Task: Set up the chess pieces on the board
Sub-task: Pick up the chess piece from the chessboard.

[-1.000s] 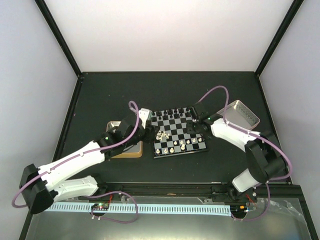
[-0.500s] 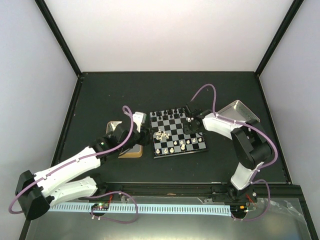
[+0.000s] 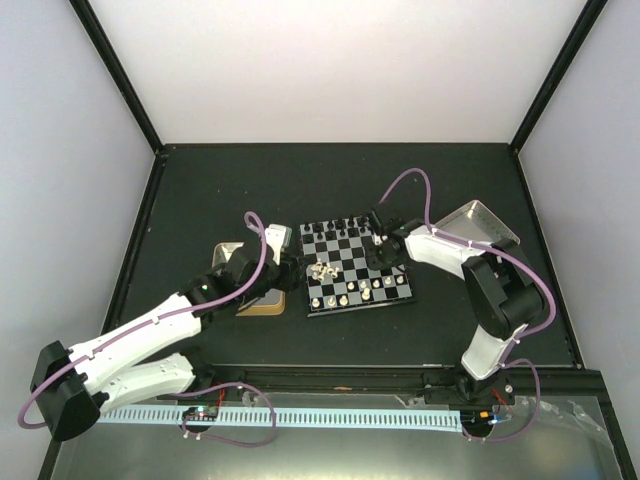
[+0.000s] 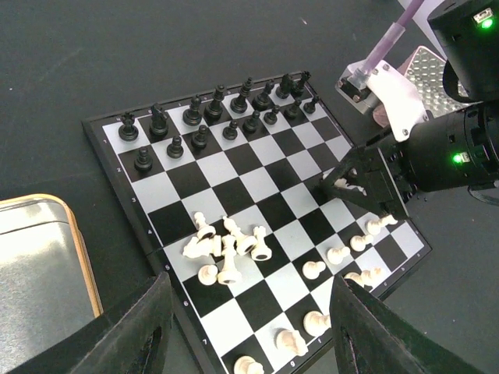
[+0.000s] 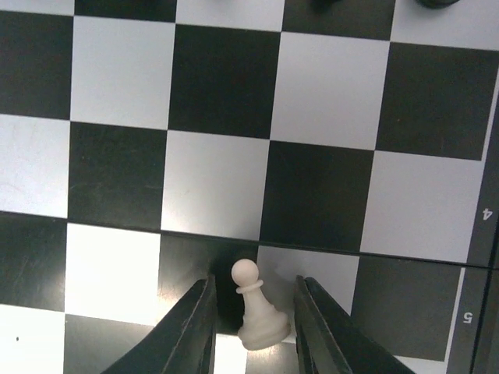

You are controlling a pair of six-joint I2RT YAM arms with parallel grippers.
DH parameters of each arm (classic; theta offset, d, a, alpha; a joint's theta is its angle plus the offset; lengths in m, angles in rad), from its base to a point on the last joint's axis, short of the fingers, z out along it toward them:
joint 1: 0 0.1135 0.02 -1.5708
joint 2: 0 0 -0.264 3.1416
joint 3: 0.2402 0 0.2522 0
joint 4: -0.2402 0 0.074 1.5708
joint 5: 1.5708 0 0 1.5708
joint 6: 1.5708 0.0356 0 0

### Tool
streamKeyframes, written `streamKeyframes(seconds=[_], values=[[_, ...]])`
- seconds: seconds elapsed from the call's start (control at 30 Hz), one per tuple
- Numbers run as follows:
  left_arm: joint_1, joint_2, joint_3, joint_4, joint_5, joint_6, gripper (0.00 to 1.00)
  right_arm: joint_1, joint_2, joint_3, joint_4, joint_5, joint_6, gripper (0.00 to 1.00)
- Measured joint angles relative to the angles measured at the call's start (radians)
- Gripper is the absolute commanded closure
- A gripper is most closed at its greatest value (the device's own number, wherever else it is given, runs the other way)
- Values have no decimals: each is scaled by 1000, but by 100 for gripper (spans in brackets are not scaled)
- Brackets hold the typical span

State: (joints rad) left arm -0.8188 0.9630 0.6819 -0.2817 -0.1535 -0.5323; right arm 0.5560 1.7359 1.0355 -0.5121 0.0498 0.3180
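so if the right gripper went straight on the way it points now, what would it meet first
The small cream pawn stands between the right gripper's fingers, so straight on it probably meets the black and white checkered board beneath; depth is unclear.

Board point(image 4: 217, 167): smooth black and white squares with a light gloss, dark matt rim; cream pieces point(image 4: 226, 249) and black pieces point(image 4: 214, 105) look like smooth moulded plastic, the black with a slight sheen. Tin tray point(image 4: 39, 273): brushed, dull-shining metal, gold-coloured rim; second tray point(image 4: 425, 74): bare metal, embossed bumpy floor. Table point(image 4: 117, 47): matt dark, faintly grainy; left fingers point(image 4: 132, 335): matt black plastic; arm shells point(image 3: 140, 325): glossy white plastic.
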Motion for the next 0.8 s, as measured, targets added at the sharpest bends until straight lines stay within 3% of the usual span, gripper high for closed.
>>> streamKeyframes(seconds=[0.13, 0.37, 0.63, 0.8], values=[[2, 0, 0, 1, 3, -4, 43, 1, -3, 0, -14, -5, -5, 73], [7, 0, 0, 7, 15, -7, 43, 11, -3, 0, -23, 2, -22, 88], [13, 0, 0, 9, 30, -19, 43, 26, -18, -13, -14, 10, -25, 90], [28, -1, 0, 26, 83, -26, 34, 32, -148, -98, 51, -34, -44, 90]])
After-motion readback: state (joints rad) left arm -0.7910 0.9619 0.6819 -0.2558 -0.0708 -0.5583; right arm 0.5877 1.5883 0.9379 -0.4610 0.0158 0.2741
